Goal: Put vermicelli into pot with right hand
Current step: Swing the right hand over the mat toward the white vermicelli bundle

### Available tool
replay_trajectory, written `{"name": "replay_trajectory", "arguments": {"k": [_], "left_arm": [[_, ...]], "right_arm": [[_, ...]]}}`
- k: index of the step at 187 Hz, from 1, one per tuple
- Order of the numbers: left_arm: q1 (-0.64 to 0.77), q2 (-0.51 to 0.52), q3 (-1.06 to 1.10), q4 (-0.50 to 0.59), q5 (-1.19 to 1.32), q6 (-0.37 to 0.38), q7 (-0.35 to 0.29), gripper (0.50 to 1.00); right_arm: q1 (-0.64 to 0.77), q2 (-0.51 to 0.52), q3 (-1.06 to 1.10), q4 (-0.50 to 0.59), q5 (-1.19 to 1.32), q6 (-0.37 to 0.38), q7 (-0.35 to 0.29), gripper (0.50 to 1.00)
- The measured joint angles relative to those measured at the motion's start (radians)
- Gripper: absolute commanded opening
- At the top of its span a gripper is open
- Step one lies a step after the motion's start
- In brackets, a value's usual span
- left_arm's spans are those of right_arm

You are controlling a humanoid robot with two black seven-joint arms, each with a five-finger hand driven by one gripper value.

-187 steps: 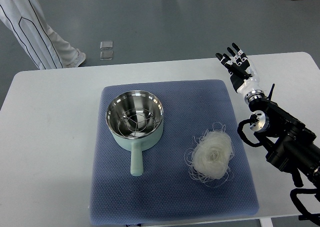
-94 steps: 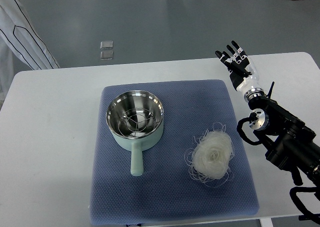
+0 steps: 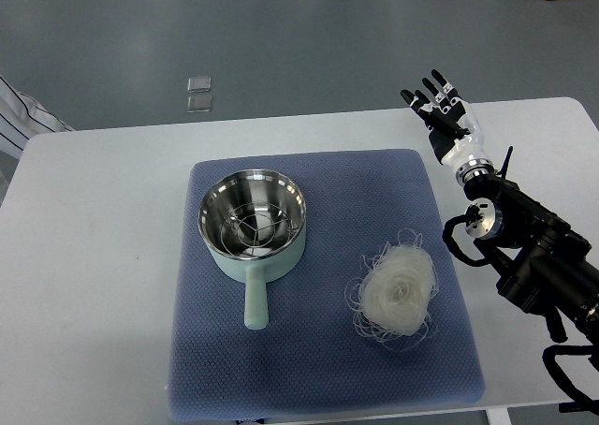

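A pale green pot with a steel inside and a wire rack in it stands on the blue mat, its handle pointing toward me. A white nest of vermicelli lies on the mat to the right of the pot. My right hand is open, fingers spread, above the table's far right, beyond the mat's corner and well away from the vermicelli. It holds nothing. The left arm is out of view.
The mat lies on a white table. A person's white trouser leg shows at the left edge, off the table. Two small clear squares lie on the grey floor beyond the table.
My right hand has shifted slightly up and away. The person at the upper left has walked almost out of view to the left.
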State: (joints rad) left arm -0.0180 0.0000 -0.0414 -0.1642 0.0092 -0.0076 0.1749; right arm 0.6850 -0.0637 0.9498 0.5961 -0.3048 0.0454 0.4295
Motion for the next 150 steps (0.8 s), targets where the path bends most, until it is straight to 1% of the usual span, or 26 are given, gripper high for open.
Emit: {"name": "replay_trajectory", "arguments": {"k": [56,80,103,117,137,150], "left_arm": [[0.000,0.000,0.000,0.000,0.000,0.000,0.000,1.000],[-0.001,0.000,0.000,0.000,0.000,0.000,0.000,1.000],[0.000,0.000,0.000,0.000,0.000,0.000,0.000,1.000],[0.000,0.000,0.000,0.000,0.000,0.000,0.000,1.000],[0.000,0.000,-0.001,0.000,0.000,0.000,0.000,1.000],[-0.001,0.000,-0.001,0.000,0.000,0.000,0.000,1.000]], "right_arm": [[0.015,-0.032,-0.019,0.019,-0.042,0.001,-0.002,0.928],[0.049,-0.078,-0.072,0.045,-0.192,0.003,-0.002,0.928],[0.087,-0.121,-0.117,0.057,-0.404,0.007,-0.002,0.928],[0.098,-0.168,-0.146,0.061,-0.539,0.028,-0.001,0.928],[0.118,-0.251,-0.198,0.089,-0.716,0.097,0.012,0.928],[0.119,-0.301,-0.236,0.132,-0.790,0.143,0.028,0.928]]}}
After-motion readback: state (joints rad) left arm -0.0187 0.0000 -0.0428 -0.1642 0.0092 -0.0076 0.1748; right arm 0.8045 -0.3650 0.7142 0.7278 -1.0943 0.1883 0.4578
